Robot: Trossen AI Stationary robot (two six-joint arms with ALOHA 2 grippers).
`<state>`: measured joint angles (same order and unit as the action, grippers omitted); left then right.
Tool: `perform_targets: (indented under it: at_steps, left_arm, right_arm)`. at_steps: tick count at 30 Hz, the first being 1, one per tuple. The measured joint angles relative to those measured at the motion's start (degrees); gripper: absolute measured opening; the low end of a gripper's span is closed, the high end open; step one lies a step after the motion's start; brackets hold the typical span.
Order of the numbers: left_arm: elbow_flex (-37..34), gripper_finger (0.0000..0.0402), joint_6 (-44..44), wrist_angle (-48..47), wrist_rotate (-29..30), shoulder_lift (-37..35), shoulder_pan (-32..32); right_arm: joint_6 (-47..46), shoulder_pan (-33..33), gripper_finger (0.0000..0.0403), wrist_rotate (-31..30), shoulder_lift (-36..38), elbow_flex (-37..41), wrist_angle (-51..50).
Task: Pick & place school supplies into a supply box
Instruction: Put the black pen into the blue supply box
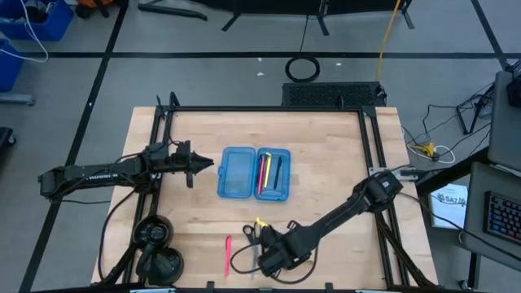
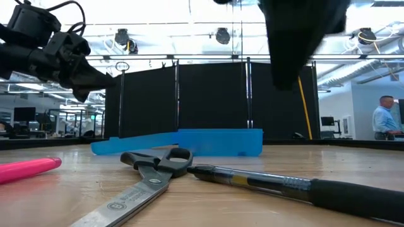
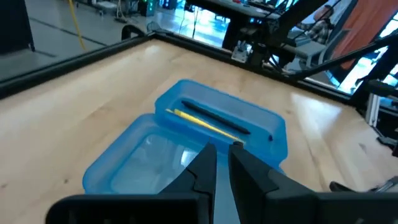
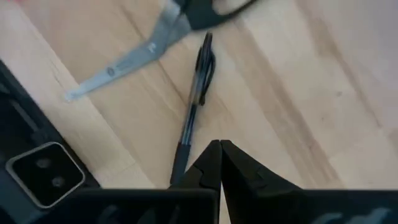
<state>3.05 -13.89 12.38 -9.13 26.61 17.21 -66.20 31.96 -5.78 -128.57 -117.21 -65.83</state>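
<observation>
The left tool (image 1: pixel 198 165) hangs just beside the open blue pencil case (image 1: pixel 253 172), its fingers nearly together and holding nothing. The case sits mid-tabletop (image 1: pixel 326 155) with a few pens in its right half. Nearer the front edge lie a pink pen (image 1: pixel 228 255), scissors (image 4: pixel 143 46) and a black pen (image 4: pixel 194 106). The right tool (image 4: pixel 219 152) hovers over the black pen, fingers almost closed and empty. Picking up that pen looks like the current step; the fingers must open and descend astride it.
</observation>
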Motion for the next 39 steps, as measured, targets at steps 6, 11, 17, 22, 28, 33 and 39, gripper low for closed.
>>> perform_targets:
  at_steps: [6,11,17,22,28,33,39]
  left_arm:
    - [0.0,0.0047,0.5,-2.9,0.1,0.0,0.0]
    - [0.0,0.0047,2.0,-3.7,0.2,0.0,0.0]
    - [0.0,0.0047,3.3,-3.7,0.2,0.0,0.0]
    - [0.0,0.0047,4.6,-3.7,0.2,0.0,0.0]
    - [0.0,0.0047,5.2,-3.7,0.2,0.0,0.0]
    - [0.0,0.0047,5.2,-3.7,0.2,0.0,0.0]
    - [0.0,0.0047,5.2,-3.8,0.2,0.0,0.0]
  right_arm:
    - [2.2,0.4,0.0054,-0.5,-0.7,0.0,5.2]
    - [-0.7,0.3,0.0145,-0.3,-0.7,0.0,8.9]
    - [-3.6,0.5,0.0205,3.0,-0.8,2.6,11.1]
    - [-2.6,0.8,0.0200,3.2,-0.6,5.2,14.2]
    - [-1.5,1.6,0.0185,4.2,-0.7,9.5,18.6]
    - [-4.1,1.9,0.0176,4.2,-0.4,15.3,22.6]
    - [-6.9,2.0,0.0173,3.0,-0.2,20.9,26.4]
